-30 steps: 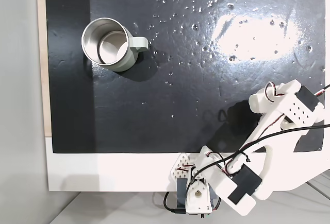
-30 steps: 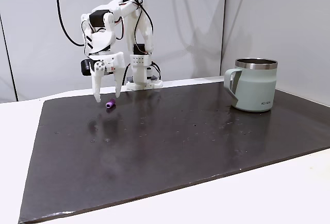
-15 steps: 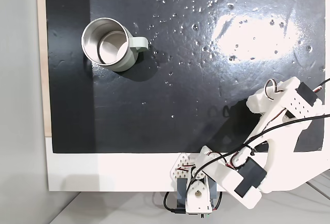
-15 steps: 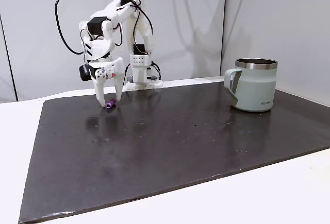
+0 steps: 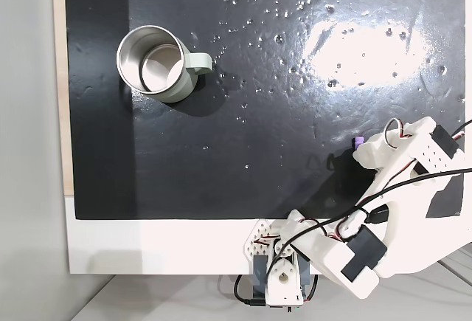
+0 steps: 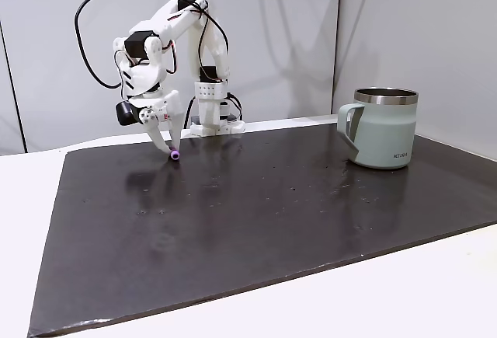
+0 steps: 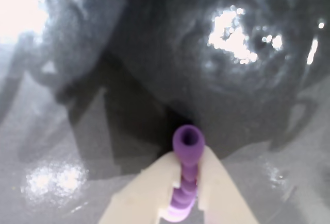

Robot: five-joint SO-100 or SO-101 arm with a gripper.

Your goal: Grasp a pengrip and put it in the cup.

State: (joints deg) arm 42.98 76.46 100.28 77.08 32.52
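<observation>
Black mat [image 5: 243,114] covers most of the white table [image 5: 162,247]; surface glossy, strong light glare toward the right in a fixed view. Small specks scattered across it. Bare white table strip along the mat's near edge [image 6: 373,299]. Pale grey wall panels [image 6: 295,35] behind, far side.

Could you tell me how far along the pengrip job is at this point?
Done: the gripper has shut on the pengrip, which pokes out between the fingertips. In hand: the grasp sits low at the mat; whether the pengrip is lifted is unclear. Left: carrying it across to the cup, whose steel inside looks empty, and dropping it in.
</observation>
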